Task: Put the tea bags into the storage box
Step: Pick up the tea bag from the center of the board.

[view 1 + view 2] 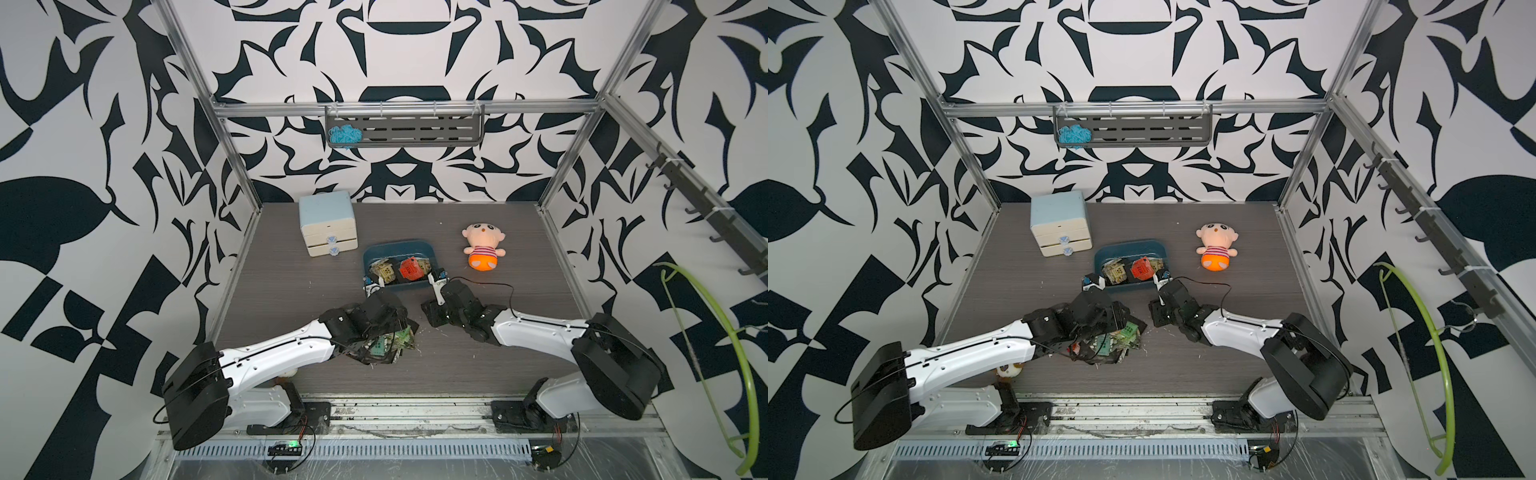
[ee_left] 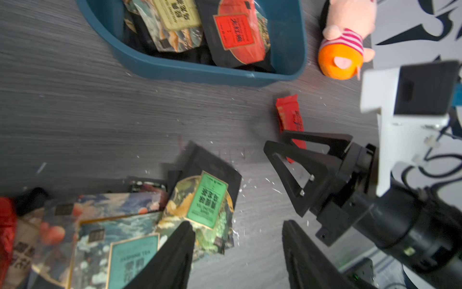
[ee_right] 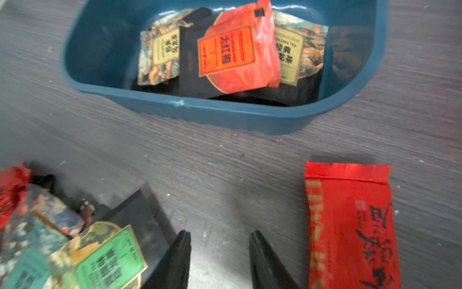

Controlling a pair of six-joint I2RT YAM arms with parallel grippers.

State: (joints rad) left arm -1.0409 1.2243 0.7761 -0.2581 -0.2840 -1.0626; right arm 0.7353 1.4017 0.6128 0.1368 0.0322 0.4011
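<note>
The teal storage box (image 1: 432, 249) (image 3: 100, 50) stands mid-table and holds three tea bags, among them one with an orange-red label (image 3: 227, 52) (image 1: 409, 268). A pile of tea bags (image 1: 384, 345) (image 1: 1113, 340) lies nearer the front, partly under my left arm. My left gripper (image 2: 237, 224) is open over the edge of the pile, at its green-labelled sachet (image 2: 207, 197). My right gripper (image 3: 220, 234) (image 2: 274, 139) is open with nothing in it. It stands between that green sachet (image 3: 110, 257) and a lone shiny red sachet (image 3: 350, 225) (image 2: 290, 117).
A pale blue-and-cream drawer cabinet (image 1: 328, 224) stands at the back left. A plush doll (image 1: 484, 245) lies right of the box. A wall shelf (image 1: 436, 129) holds blue yarn (image 1: 345, 135). A green hoop (image 1: 739, 332) hangs outside the right frame.
</note>
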